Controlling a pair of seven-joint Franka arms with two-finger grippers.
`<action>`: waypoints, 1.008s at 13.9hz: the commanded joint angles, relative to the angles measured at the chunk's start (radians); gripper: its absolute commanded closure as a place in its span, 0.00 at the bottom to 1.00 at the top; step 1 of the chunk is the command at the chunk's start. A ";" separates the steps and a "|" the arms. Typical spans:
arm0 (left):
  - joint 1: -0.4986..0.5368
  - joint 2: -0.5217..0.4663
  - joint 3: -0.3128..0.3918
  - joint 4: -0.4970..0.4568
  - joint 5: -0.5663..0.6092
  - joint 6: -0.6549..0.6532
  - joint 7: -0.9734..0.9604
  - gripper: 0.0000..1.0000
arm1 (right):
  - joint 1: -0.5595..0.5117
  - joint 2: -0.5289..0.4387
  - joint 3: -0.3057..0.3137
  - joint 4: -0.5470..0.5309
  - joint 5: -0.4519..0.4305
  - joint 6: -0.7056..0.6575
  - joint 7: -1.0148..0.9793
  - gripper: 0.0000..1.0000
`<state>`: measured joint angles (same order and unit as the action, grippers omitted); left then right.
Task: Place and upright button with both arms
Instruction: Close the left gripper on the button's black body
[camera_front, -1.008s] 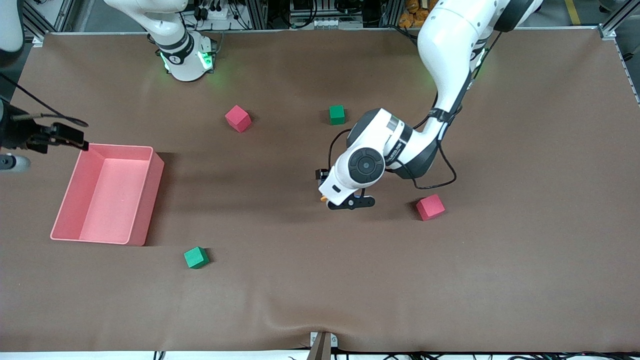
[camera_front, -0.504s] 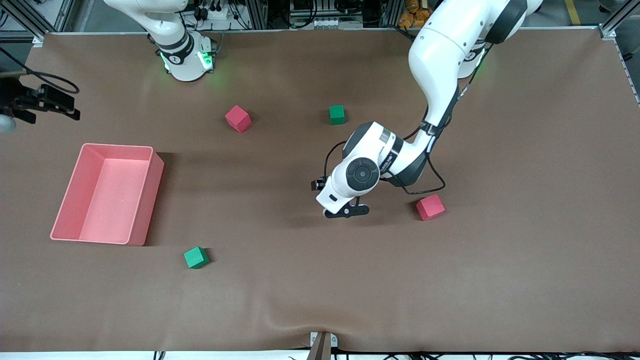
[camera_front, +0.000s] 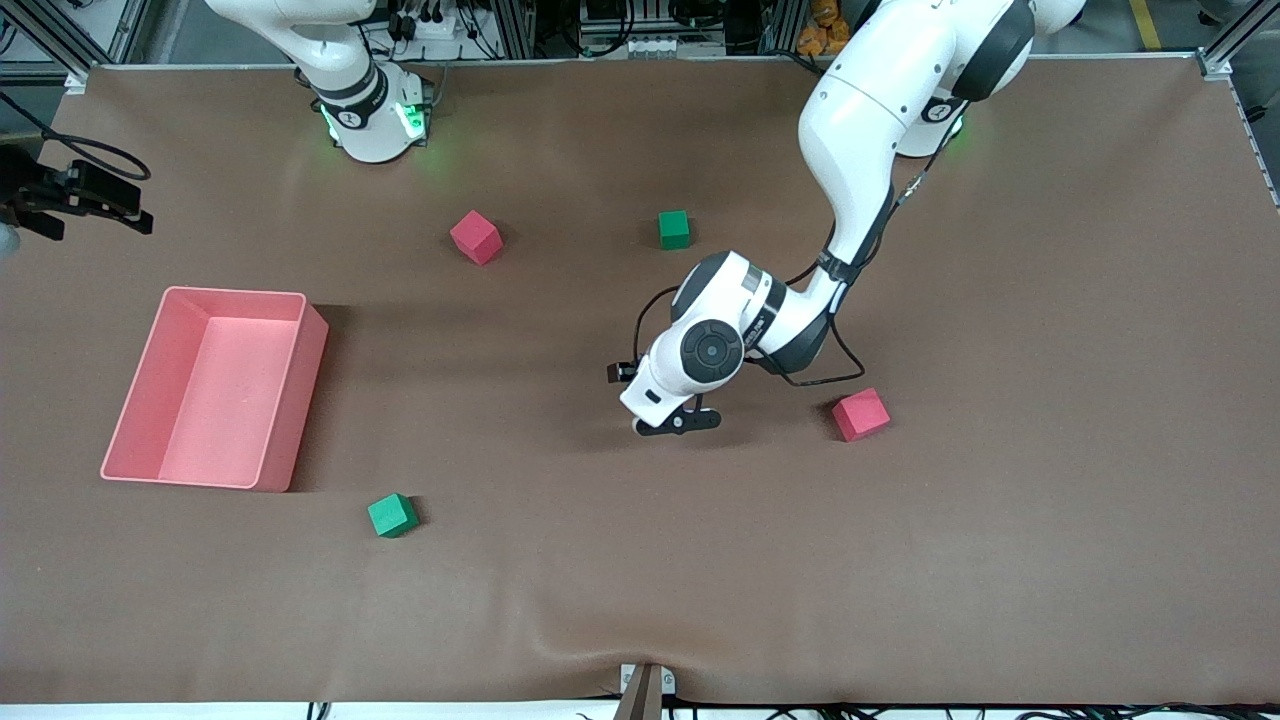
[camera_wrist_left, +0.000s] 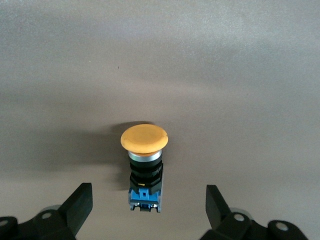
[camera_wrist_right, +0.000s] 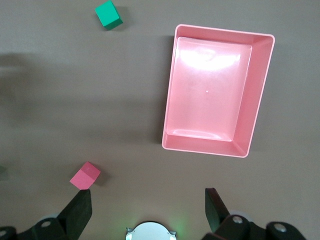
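The button (camera_wrist_left: 145, 165) lies on the brown table, orange cap away from the fingers and blue-marked black body toward them. My left gripper (camera_wrist_left: 148, 195) is open, with a finger on each side of the button and clear of it. In the front view the left gripper (camera_front: 655, 412) is low over the middle of the table, and its white wrist hides the button. My right gripper (camera_front: 75, 195) is up in the air at the right arm's end of the table. In the right wrist view the right gripper (camera_wrist_right: 148, 197) is open and empty.
A pink tray (camera_front: 300, 400) stands near the right arm's end; it also shows in the right wrist view (camera_wrist_right: 170, 140). Red cubes (camera_front: 476, 237) (camera_front: 861, 414) and green cubes (camera_front: 674, 229) (camera_front: 392, 515) lie scattered round the left gripper.
The left gripper has shifted slightly toward the right arm's end, and its wrist now covers the orange cap. The right gripper has moved toward the robots' side of the table.
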<state>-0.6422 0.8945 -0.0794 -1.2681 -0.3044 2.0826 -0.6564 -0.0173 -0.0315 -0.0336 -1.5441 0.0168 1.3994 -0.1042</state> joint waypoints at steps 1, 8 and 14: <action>-0.013 0.021 0.006 0.019 -0.019 -0.001 0.006 0.00 | 0.017 -0.011 -0.016 -0.010 0.005 0.010 0.014 0.00; -0.027 0.034 0.007 0.013 -0.016 0.005 0.009 0.11 | 0.022 -0.014 -0.012 -0.008 0.003 0.017 0.012 0.00; -0.022 0.043 0.009 0.010 -0.012 0.005 0.023 0.15 | 0.033 -0.010 -0.012 -0.014 0.005 0.018 0.012 0.00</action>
<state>-0.6635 0.9269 -0.0745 -1.2683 -0.3045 2.0831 -0.6504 0.0034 -0.0315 -0.0381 -1.5449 0.0172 1.4114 -0.1039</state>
